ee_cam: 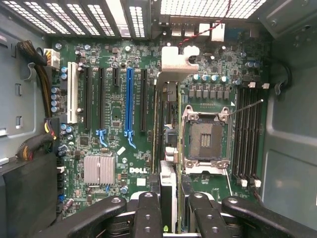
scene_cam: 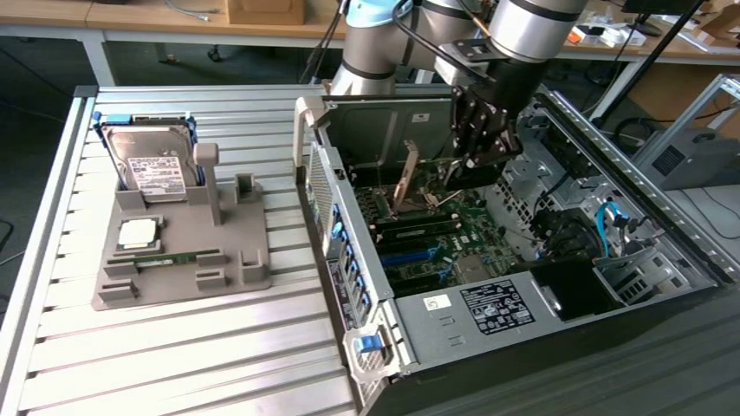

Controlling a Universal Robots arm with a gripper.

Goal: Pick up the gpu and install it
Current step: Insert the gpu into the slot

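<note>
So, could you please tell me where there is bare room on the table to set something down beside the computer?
The ribbed table is bare in front of the grey holder tray, and in a strip between the tray and the computer case. It is crowded inside the case: the pincer holds the gpu over the motherboard, beside cables.

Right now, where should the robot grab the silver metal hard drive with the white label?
By its free upper end, pinching the two broad flat faces and coming down from above. The silver hard drive stands nearly upright with its lower end sunk in the grey plastic holder, so the top is the part open to grip.
</note>
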